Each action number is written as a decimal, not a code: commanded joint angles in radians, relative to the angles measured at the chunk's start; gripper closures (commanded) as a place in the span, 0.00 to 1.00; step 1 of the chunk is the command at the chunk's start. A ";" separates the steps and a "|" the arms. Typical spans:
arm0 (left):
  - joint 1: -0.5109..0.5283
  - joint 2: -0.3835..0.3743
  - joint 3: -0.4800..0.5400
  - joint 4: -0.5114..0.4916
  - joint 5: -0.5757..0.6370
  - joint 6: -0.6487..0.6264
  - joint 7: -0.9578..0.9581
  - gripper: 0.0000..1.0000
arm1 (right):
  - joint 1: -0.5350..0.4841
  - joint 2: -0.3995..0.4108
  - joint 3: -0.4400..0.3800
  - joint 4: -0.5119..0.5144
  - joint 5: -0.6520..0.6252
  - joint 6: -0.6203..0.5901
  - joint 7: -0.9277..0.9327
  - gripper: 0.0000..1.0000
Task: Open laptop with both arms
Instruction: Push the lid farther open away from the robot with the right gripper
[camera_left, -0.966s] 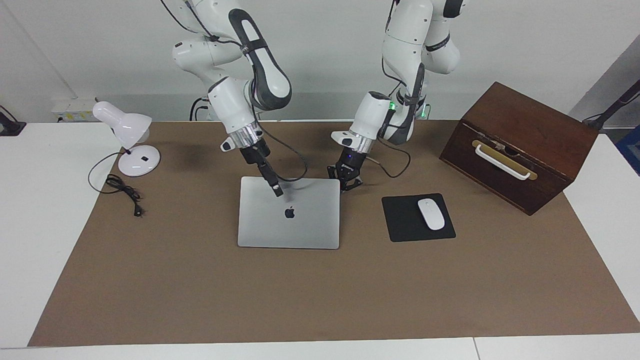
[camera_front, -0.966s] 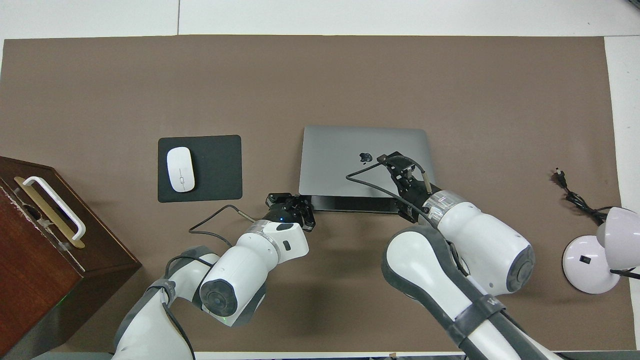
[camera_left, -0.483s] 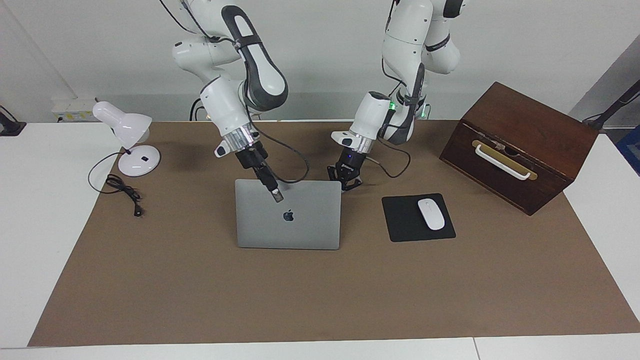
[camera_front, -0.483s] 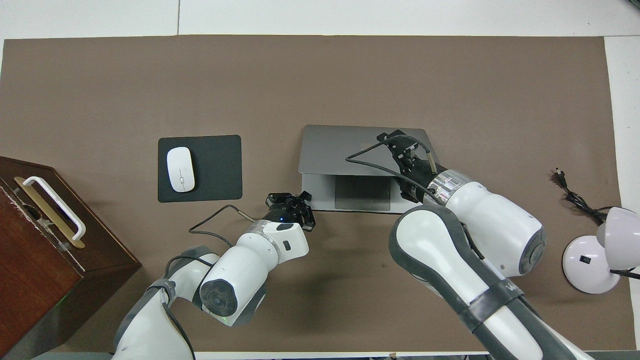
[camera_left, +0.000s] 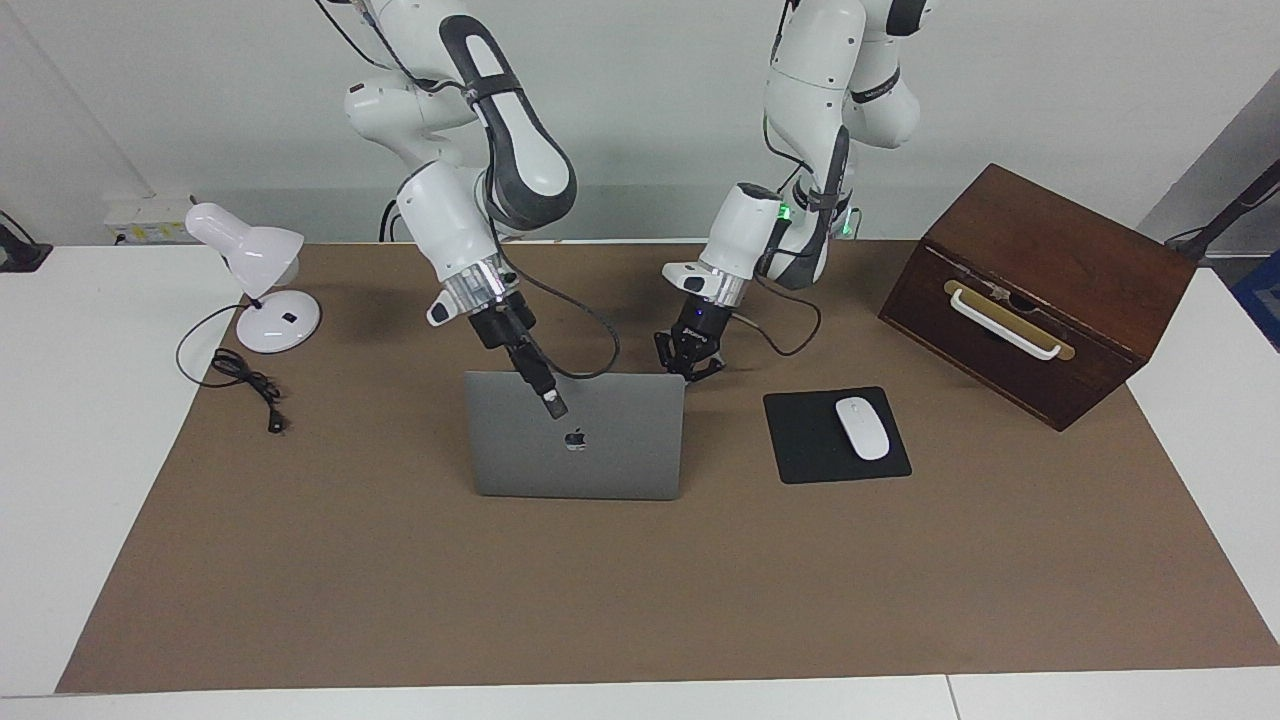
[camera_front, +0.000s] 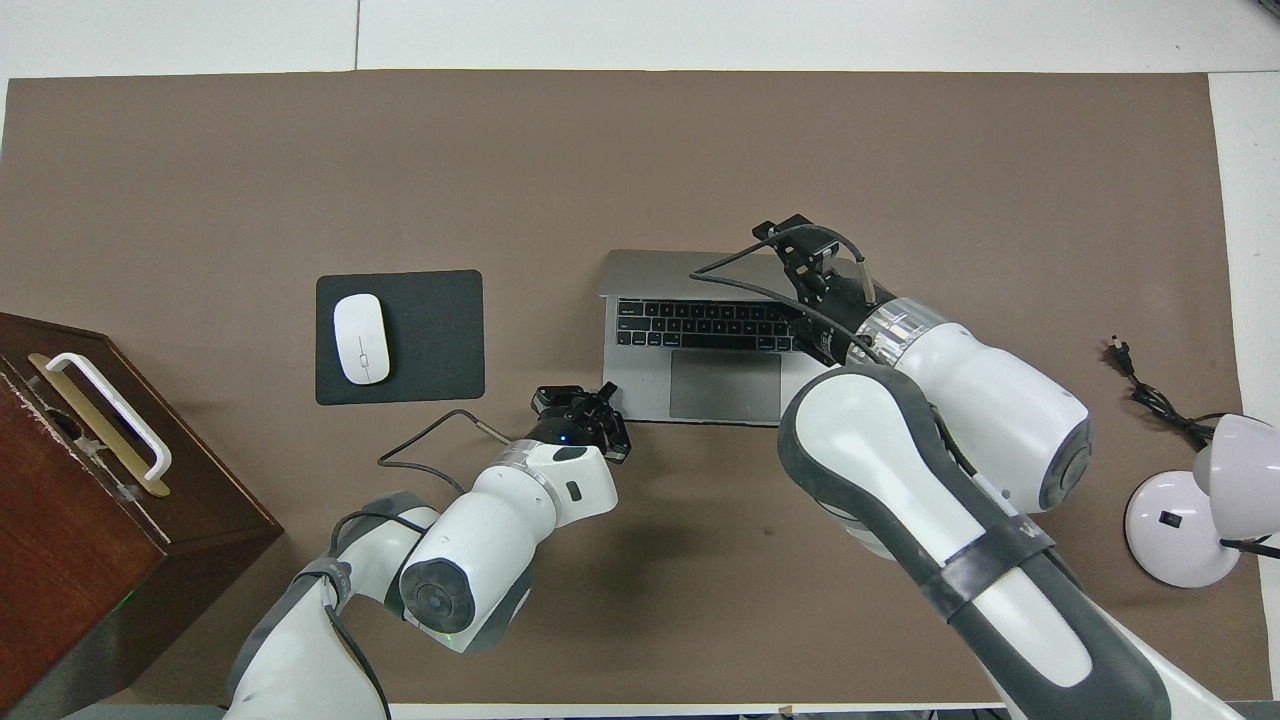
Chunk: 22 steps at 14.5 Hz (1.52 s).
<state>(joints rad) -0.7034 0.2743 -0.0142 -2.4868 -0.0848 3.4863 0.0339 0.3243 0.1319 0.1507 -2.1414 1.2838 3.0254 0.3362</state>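
The silver laptop (camera_left: 610, 455) stands partly open in the middle of the brown mat, its lid with the black apple logo raised steeply. The overhead view shows its black keyboard (camera_front: 700, 325) and grey trackpad (camera_front: 725, 386). My right gripper (camera_left: 545, 390) is open over the lid's top edge, with one finger down the lid's outer face; it also shows in the overhead view (camera_front: 800, 258). My left gripper (camera_left: 690, 362) is open and low at the base's corner nearest the robots toward the left arm's end, seen also in the overhead view (camera_front: 583, 402).
A black mouse pad (camera_left: 810, 440) with a white mouse (camera_left: 862, 428) lies beside the laptop toward the left arm's end. A brown wooden box (camera_left: 1050, 270) with a white handle stands at that end. A white desk lamp (camera_left: 262, 290) and its black cord (camera_left: 250, 385) are at the right arm's end.
My right gripper has swung the lid up from nearly flat to steeply raised, uncovering the keyboard and trackpad. The left gripper has stayed at the base corner.
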 joint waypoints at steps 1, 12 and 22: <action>-0.022 0.042 0.020 0.016 -0.016 0.017 0.021 1.00 | -0.028 0.041 0.006 0.078 0.015 -0.031 -0.046 0.02; -0.022 0.046 0.020 0.016 -0.016 0.017 0.021 1.00 | -0.083 0.092 0.006 0.207 0.012 -0.094 -0.046 0.02; -0.022 0.048 0.020 0.016 -0.016 0.017 0.021 1.00 | -0.085 0.276 0.006 0.406 -0.083 -0.092 -0.046 0.02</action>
<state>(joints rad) -0.7034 0.2745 -0.0141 -2.4868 -0.0848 3.4864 0.0341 0.2547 0.3571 0.1492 -1.8032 1.2242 2.9453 0.3175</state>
